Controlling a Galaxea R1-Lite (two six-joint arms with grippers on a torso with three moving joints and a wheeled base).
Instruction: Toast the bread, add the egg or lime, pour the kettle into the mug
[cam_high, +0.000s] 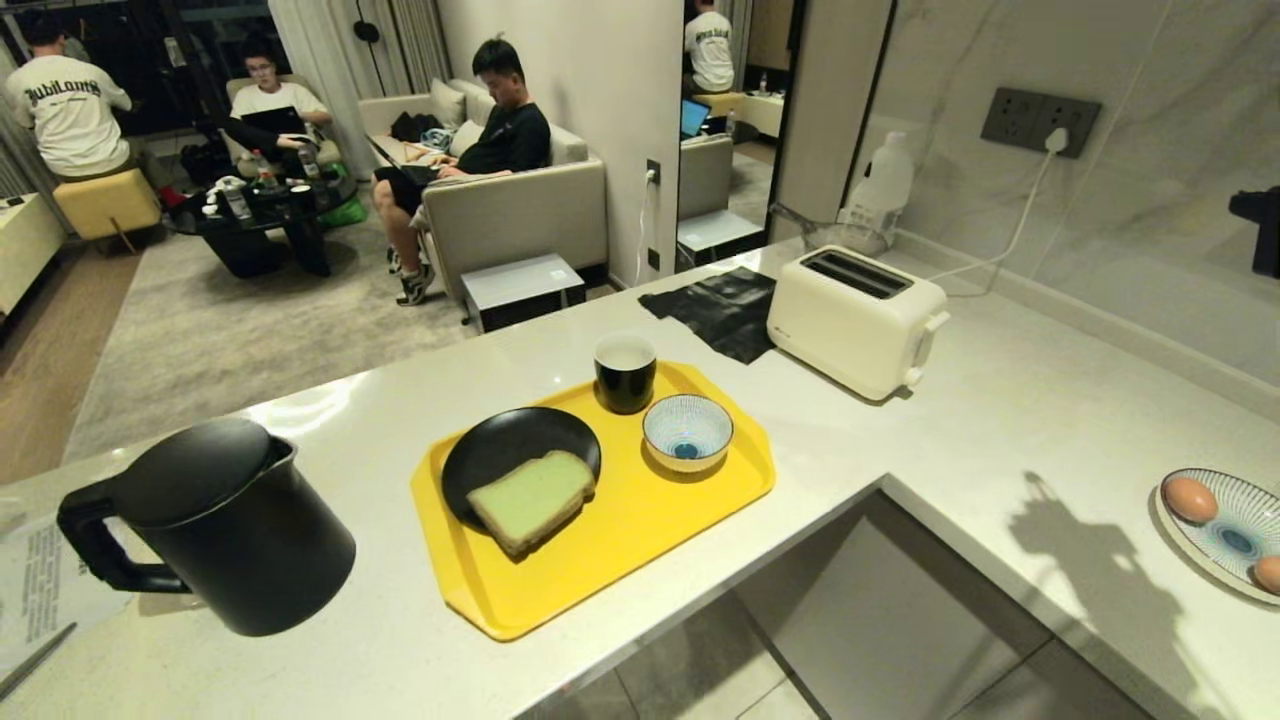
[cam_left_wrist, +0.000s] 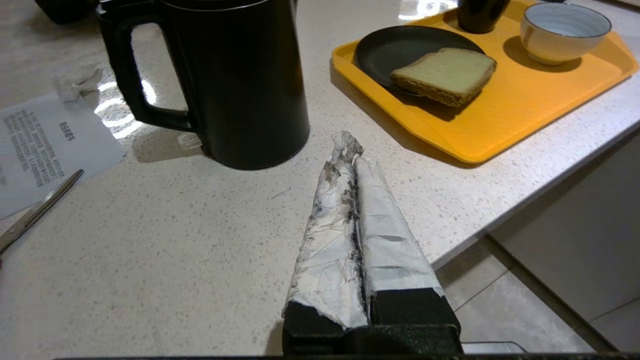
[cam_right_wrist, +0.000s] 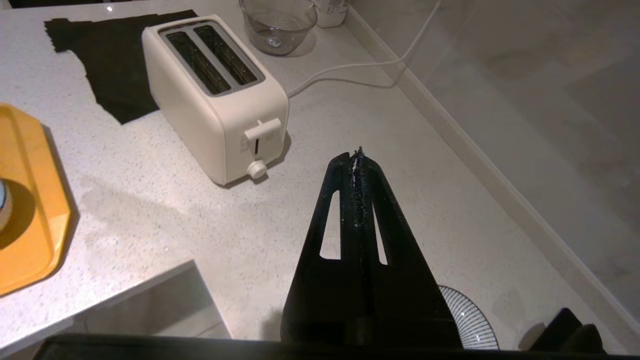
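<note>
While both arms hang above the pale counter (cam_high: 950, 420), nothing is in hand: the left gripper (cam_left_wrist: 350, 145), its fingers wrapped in white tape, is pressed shut and empty just short of the kettle (cam_high: 215, 525), and the right gripper (cam_right_wrist: 356, 156) is closed tight on nothing over bare counter near the toaster (cam_high: 858, 318). On the yellow tray (cam_high: 620, 545) the bread (cam_high: 532, 498) lies half on the black plate (cam_high: 500, 450), green face up. Behind it stands the mug (cam_high: 625, 371), upright, with the striped bowl (cam_high: 687, 432) just beside it. Over at the right edge, two eggs sit on a striped dish (cam_high: 1235, 540), well apart from the tray. Both toaster slots show empty. Beyond the counter, people sit around a sofa (cam_high: 520, 205).
</note>
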